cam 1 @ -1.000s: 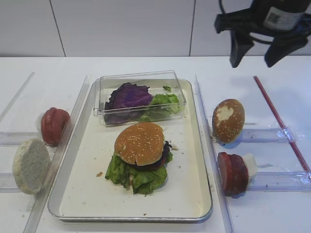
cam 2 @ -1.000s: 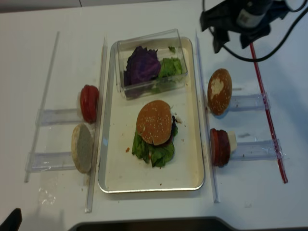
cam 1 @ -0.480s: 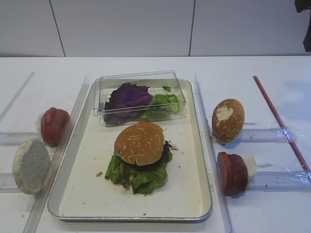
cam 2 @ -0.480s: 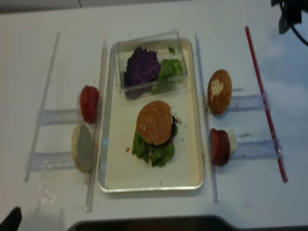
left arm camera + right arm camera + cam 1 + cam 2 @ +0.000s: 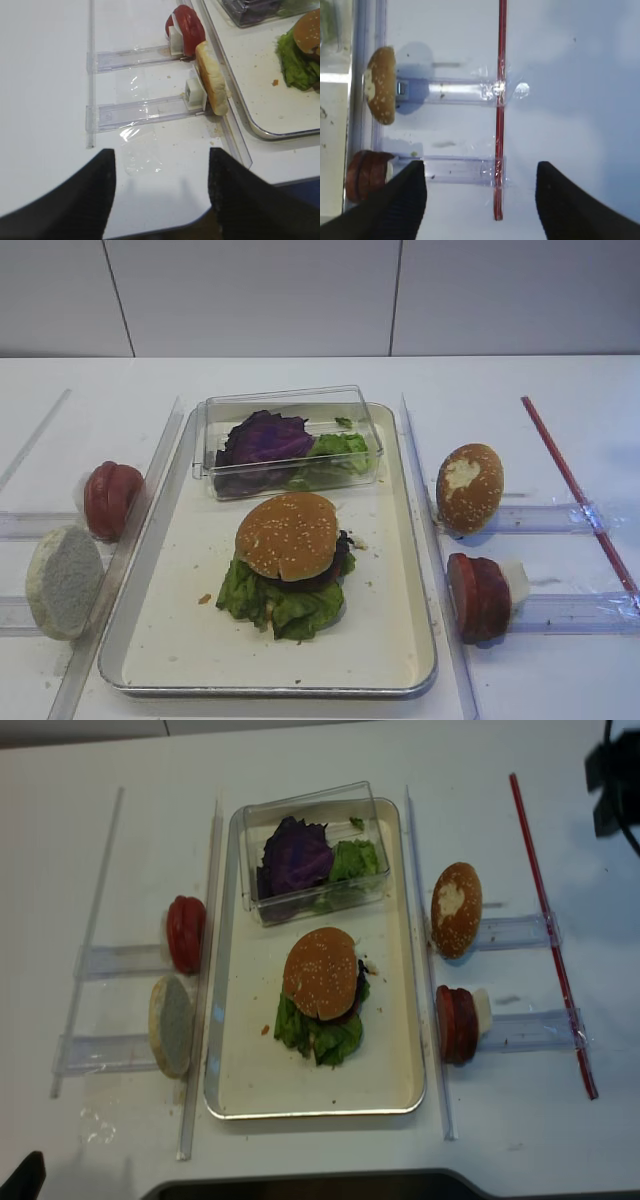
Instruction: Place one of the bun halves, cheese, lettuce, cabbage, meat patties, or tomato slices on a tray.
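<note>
The sesame bun top (image 5: 289, 535) sits mid-tray (image 5: 180, 640) on a lettuce (image 5: 275, 605) stack whose filling is mostly hidden. One clear box (image 5: 285, 440) at the tray's 12 o'clock holds cabbage (image 5: 262, 437); one darker bun (image 5: 470, 487) stands at 3 o'clock. Both claws, right (image 5: 480, 200) and left (image 5: 161, 195), gape empty, well apart from the bun top.

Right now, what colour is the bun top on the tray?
Golden-brown with pale sesame seeds: the bun top, clearest in the exterior high view.
</note>
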Action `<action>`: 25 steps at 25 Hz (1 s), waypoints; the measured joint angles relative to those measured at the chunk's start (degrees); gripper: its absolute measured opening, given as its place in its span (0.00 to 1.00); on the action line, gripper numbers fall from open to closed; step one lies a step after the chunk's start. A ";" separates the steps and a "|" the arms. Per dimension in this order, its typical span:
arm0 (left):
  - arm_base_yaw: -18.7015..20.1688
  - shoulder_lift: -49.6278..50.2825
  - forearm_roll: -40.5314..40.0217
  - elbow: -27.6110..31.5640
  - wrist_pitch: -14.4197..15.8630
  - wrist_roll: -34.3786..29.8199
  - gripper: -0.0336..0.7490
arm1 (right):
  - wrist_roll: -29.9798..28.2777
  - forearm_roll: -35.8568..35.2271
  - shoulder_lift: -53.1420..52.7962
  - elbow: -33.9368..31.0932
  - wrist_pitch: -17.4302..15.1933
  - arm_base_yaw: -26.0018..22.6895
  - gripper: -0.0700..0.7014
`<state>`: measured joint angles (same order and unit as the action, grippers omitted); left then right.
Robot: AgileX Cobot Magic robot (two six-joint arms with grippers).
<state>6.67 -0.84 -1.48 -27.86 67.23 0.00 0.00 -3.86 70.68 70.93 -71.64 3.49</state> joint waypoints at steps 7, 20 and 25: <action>0.00 0.00 0.00 0.00 0.00 0.00 0.54 | -1.47 -0.47 -12.49 -10.55 0.00 0.00 0.70; 0.00 0.00 0.00 0.00 0.00 0.00 0.54 | -1.47 -0.69 -38.14 -27.78 -0.47 0.00 0.49; 0.00 0.00 0.00 0.00 0.00 0.00 0.54 | -1.47 -0.69 -47.34 -33.92 -0.61 0.00 0.43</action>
<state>6.67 -0.84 -1.48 -27.86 67.23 0.00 -1.47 -4.55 23.35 37.01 -72.24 3.49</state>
